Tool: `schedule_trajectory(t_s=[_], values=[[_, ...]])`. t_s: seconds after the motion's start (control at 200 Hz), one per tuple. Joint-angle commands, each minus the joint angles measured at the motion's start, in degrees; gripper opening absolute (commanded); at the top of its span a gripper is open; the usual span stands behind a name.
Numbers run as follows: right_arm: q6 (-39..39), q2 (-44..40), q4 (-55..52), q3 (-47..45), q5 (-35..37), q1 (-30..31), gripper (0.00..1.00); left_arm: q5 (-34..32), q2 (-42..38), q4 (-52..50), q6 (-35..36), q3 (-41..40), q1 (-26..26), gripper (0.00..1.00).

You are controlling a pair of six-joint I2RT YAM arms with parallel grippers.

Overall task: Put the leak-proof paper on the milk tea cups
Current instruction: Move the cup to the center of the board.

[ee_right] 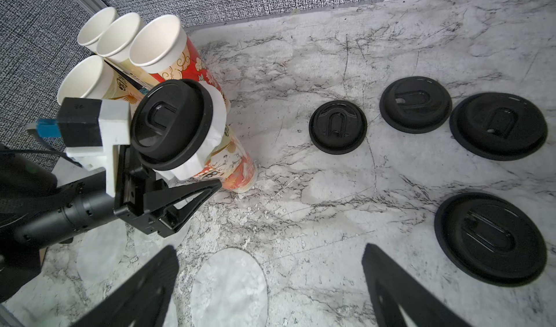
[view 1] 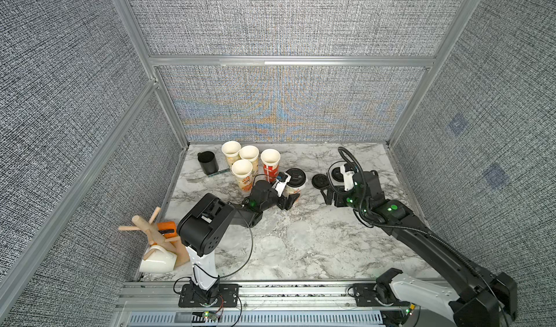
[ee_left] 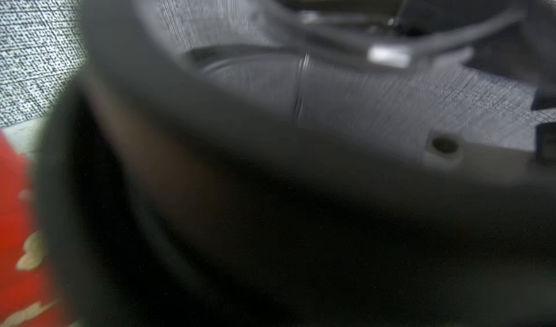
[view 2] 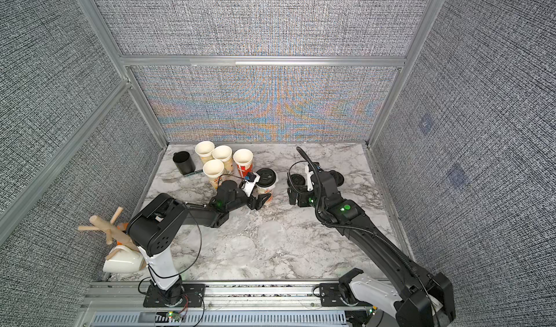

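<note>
Desk [view 1: 313, 157]: marble top, shut in by grey cloth panels.
Mug rack [view 1: 159, 232]: wooden, at the near left corner, with a white mug [view 1: 156, 261] hanging on it.
Left claw [view 1: 288, 202]: set wide, with a finger on either side of the capped cup, below its lid. I cannot tell whether it presses the cup.
Right claw [ee_right: 270, 248]: spread wide and holding nothing. It hangs over the desk between the capped cup and the loose lids.
Open cups [view 1: 249, 163]: four, upright, bunched together by the back wall.
Capped cup [ee_right: 237, 166]: upright, just beside the red cup of the bunch, on the side toward the middle of the desk.
Black mug [view 1: 207, 162]: upright, left of the bunch.
Cup lid [ee_right: 171, 124]: black, seated on the capped cup's rim.
Loose lids [ee_right: 337, 127]: four, black, lying flat on the right half of the desk.
Tucked paper [ee_right: 218, 121]: its white edge sticks out from under the cup lid and hangs down the cup's side.
Loose paper sheets [ee_right: 228, 286]: pale rounds lying flat on the desk on the near side of the capped cup. One lies in the open between the two arms, and others are partly hidden by the left claw.
Fork [view 1: 195, 179]: lies flat near the black mug.
</note>
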Motion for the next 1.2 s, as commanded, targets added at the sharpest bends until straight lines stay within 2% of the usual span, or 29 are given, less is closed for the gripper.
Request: schedule_trajectory(t_s=[0.0,0.686,0.921,1.196], values=[[-0.5,-0.3,-0.1,-0.2,0.6,-0.3,0.98,0.4,1.7,2.8,-0.2,1.6,-0.1,0.82],[-0.6,-2.0,-0.7,-1.7,0.7,-1.9,0.98,2.0,12.6,-8.1,-6.6,17.2,-0.9,0.77],[-0.5,-4.7,-2.1,-2.8,1.6,-2.3,0.98,0.5,14.4,-8.3,-6.6,18.2,-1.8,0.77],[-0.1,-8.7,-1.4,-6.9,1.9,-2.9,0.98,-2.3,11.1,-10.2,-5.4,15.3,-2.4,0.8]])
